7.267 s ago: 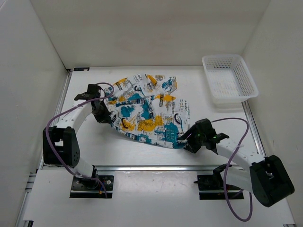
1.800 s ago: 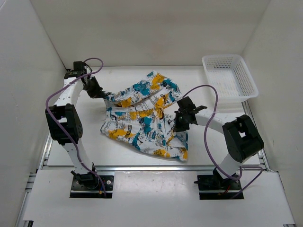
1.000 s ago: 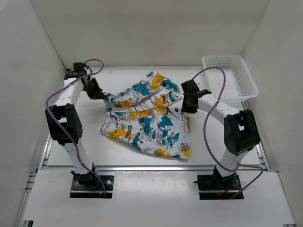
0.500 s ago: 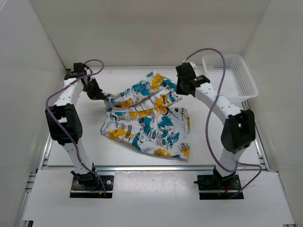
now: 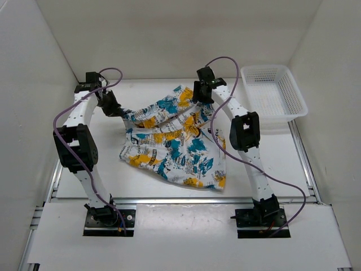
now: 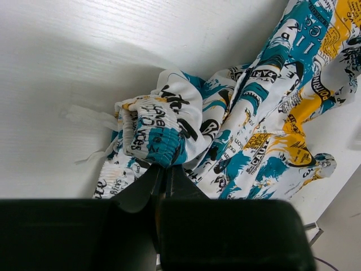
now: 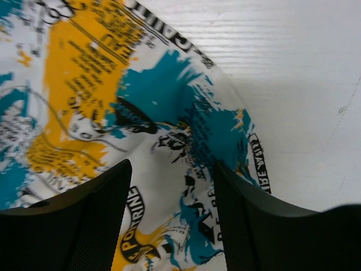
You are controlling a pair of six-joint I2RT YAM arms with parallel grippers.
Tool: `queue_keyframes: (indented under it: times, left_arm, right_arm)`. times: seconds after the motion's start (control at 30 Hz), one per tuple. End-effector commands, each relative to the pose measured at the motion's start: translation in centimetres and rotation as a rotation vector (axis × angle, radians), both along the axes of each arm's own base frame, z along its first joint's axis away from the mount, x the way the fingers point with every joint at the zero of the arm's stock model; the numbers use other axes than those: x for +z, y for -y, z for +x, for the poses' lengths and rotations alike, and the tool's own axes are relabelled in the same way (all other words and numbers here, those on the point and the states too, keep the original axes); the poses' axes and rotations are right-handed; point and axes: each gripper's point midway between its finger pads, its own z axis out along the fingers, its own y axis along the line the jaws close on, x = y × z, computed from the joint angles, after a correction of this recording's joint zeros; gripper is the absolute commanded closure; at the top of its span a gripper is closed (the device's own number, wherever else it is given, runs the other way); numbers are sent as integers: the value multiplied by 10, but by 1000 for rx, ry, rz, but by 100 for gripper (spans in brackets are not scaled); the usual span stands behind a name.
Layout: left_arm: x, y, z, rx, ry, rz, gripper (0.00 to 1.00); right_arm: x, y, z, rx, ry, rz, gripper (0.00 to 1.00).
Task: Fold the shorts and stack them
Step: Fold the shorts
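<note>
White desk (image 5: pixel 271 158), white walls (image 5: pixel 169 34). Shorts (image 5: pixel 175 141) spread mid-desk. Left gripper (image 6: pixel 164 169) pinched tight on waistband, far-left. Right gripper (image 7: pixel 172 169) jaws wide, empty, over the shorts' far edge. Mesh basket (image 5: pixel 273 93) far-right corner.

left pincer (image 6: pixel 164 170) tips buried in shorts (image 6: pixel 265 107) (bunched fold), right pincer (image 7: pixel 172 166) cropped

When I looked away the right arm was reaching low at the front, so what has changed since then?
The right claw left the near-right edge of the shorts and swung to their far corner, where it is open over the fabric. The left claw carried its edge to the far left, spreading the shorts flatter, and stays shut on them. The basket has not moved.
</note>
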Motion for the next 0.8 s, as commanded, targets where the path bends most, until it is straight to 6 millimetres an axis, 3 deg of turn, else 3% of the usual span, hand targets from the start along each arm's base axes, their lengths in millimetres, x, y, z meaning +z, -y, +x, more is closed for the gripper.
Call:
queue_keyframes:
  times: [0.0, 0.07, 0.1, 0.17, 0.2, 0.23, 0.37, 0.4, 0.43, 0.47, 0.5, 0.53, 0.57, 0.63, 0.77]
  left_arm:
    - [18, -8, 2, -19, 41, 9, 90]
    - [18, -9, 2, -14, 39, 17, 90]
    - [14, -9, 2, -15, 30, 16, 90]
    - [14, -9, 2, -15, 30, 16, 90]
    - [9, -9, 3, -15, 20, 14, 90]
    - [9, -11, 3, -11, 19, 22, 90]
    - [3, -10, -1, -11, 0, 20, 90]
    - [3, -10, -1, -11, 0, 20, 90]
    - [3, -10, -1, -11, 0, 20, 90]
    - [-1, -10, -3, -11, -10, 19, 90]
    - [-4, -10, -6, -11, -22, 17, 90]
    - [-7, -8, -8, -15, -30, 8, 90]
    - [-7, -8, -11, -15, -27, 8, 90]
    - [-7, -6, -12, -19, -23, -1, 90]
    - [-10, 0, -15, -34, -33, -11, 90]
  right_arm:
    - [20, -5, 7, -2, 36, 49, 35]
    - [-3, -2, -1, -18, -14, 40, 39]
    - [-4, -1, -4, -26, -24, 42, 47]
    - [-15, 2, -13, -38, -61, 34, 68]
    - [-27, 8, -23, -54, -98, 16, 92]
    - [-32, 10, -30, -65, -120, 13, 99]
    - [-50, 33, -66, -112, -176, -39, 99]
    - [-55, 42, -86, -120, -207, -50, 99]
    - [-57, 46, -95, -128, -217, -50, 99]
    - [-45, 47, -99, -135, -195, -33, 99]
    - [-46, 50, -107, -136, -202, -37, 99]
    - [-60, 56, -127, -143, -253, -42, 99]
    - [-49, 52, -132, -129, -233, -23, 99]
    - [-55, 57, -152, -124, -260, -48, 99]
    - [-29, 60, -149, -125, -199, -63, 95]
